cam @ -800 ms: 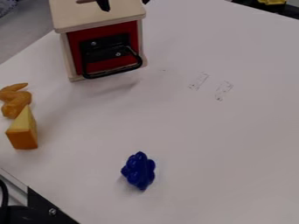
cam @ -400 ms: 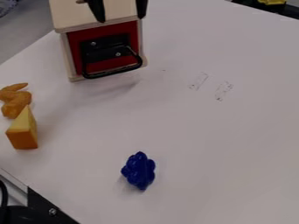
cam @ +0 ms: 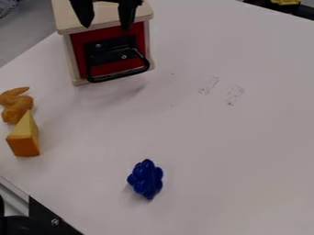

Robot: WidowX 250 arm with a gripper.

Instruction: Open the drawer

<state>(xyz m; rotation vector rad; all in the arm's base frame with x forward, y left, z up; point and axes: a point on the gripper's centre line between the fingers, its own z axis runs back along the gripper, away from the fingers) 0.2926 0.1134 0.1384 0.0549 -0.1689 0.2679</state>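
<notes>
- And here's the gripper (cam: 107,26), up over the front roof edge of the wooden box (cam: 105,17), jaws spread apart, nothing between them!
- Below them, the red drawer (cam: 108,36) sits in the box's front and looks shut; so the pull is all to come.
- There's the target: the black wire handle (cam: 119,75), standing out low on the box's front.
- Best hold, I'd say, is the middle of that lower bar, jaws down around it or one tip hooked behind.
- The bar looks stiff but thin and smooth, so a shallow grip could slide off; it may also swing before it takes the load.
- The drawer is probably light, yet a crooked tug could jam it or drag the whole box across the desk (cam: 202,137).
- So it calls for a lower, then a steady draw straight out from the box's front, where the desk offers room!
</notes>
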